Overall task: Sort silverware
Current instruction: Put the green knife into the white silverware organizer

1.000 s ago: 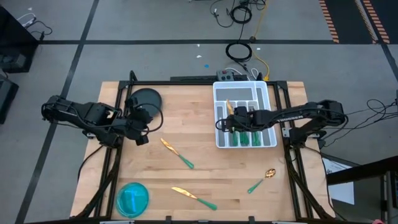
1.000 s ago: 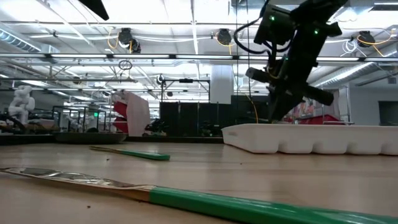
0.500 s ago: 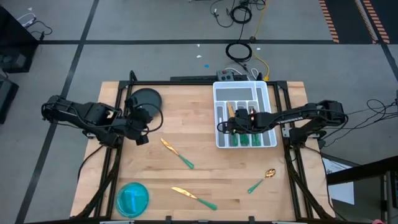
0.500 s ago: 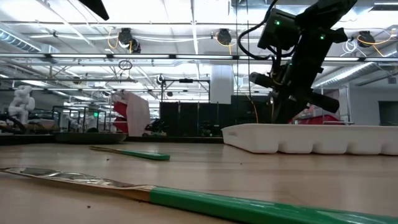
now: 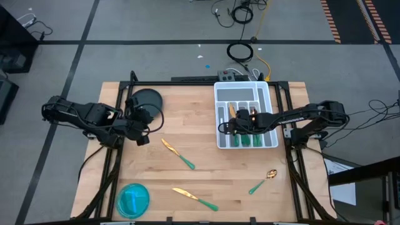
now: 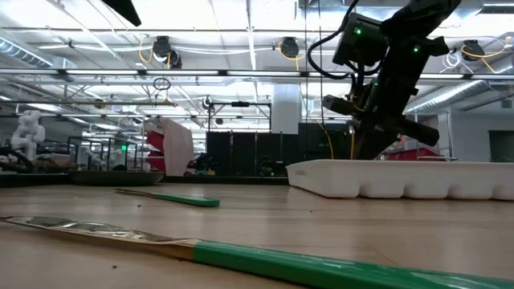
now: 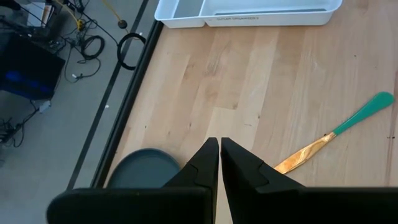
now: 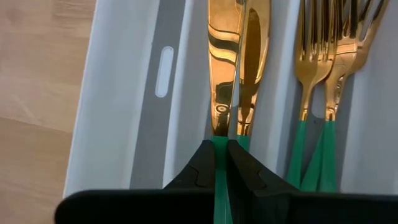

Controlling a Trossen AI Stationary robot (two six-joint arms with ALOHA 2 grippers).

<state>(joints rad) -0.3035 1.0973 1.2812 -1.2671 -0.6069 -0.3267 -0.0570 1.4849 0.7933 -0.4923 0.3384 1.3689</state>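
- Grey floor with dark tape lines and loose cables surrounds a light wooden bench [image 5: 206,181] set in a black frame; the low view looks across it into a large hall with ceiling lights.
- Right arm reaches in from the bench's right edge over the white slotted tray [image 5: 220,94], which sits against the far edge toward the right corner.
- Right claw [image 5: 233,125] hangs over the tray's left compartments, its fingers pinched nearly together on the green handle of a gold-bladed knife [image 8: 225,62] that lies in the second slot from the tray's left wall, beside another knife.
- Forks [image 8: 333,68] with green handles lie in the next slot over, and more green handles [image 5: 250,139] show at the tray's near end.
- Left arm waits at the bench's left edge, its claw [image 7: 219,152] with the fingers closed together and nothing between them, hovering over bare wood.
- Just beside it, a dark round plate [image 5: 147,98] rests near the far left corner.
- Teal bowl [image 5: 133,199] sits at the near left corner.
- Three pieces of silverware lie loose on the bench: a knife [image 5: 177,154] in the middle, a second knife [image 5: 195,198] close to the near edge, and a spoon [image 5: 263,180] toward the near right corner, all well apart.
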